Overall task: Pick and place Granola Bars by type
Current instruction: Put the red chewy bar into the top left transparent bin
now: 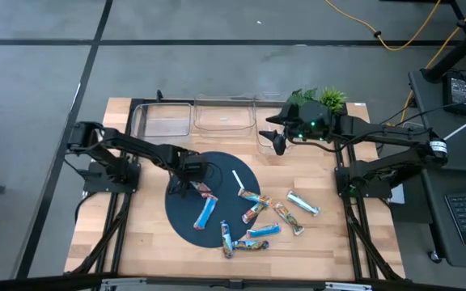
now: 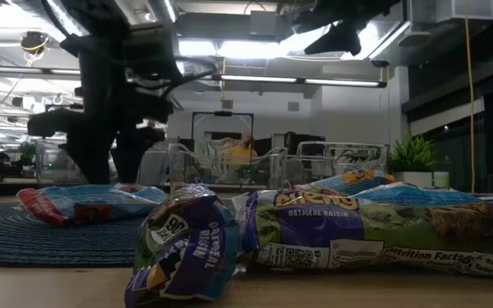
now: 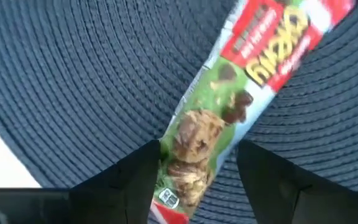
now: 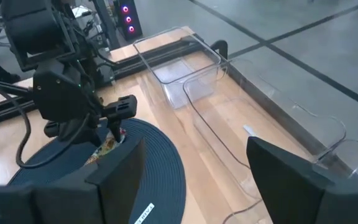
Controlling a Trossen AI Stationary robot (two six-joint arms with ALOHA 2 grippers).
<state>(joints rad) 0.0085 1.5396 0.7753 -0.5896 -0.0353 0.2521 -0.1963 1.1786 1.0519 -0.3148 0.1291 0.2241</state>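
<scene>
The pale wooden plank worktop carries a round, dark blue woven mat with a ribbed, corded texture. Along the far edge stand three clear plastic bins with rounded corners, and a small green plant sits beside them.

The left arm reaches from its base at the left edge across to the mat, wrist bent down, so that the left gripper hangs over the mat's far-left part. Its fingers stand open on either side of a red-and-green bar, whose glossy foil wrapper shows printed granola clusters; the bar lies flat on the weave between them, not clamped.

The right arm stretches from the right edge toward the bins, held high and level, with the right gripper above the nearest bin's corner, fingers spread wide and empty.

One other Granola Bar, blue, lies near the middle of the mat; the rest lie scattered over the mat's near-right edge and the bare wood beside it: blue, silvery and orange crinkled wrappers, some touching. A thin white strip lies on the mat.
</scene>
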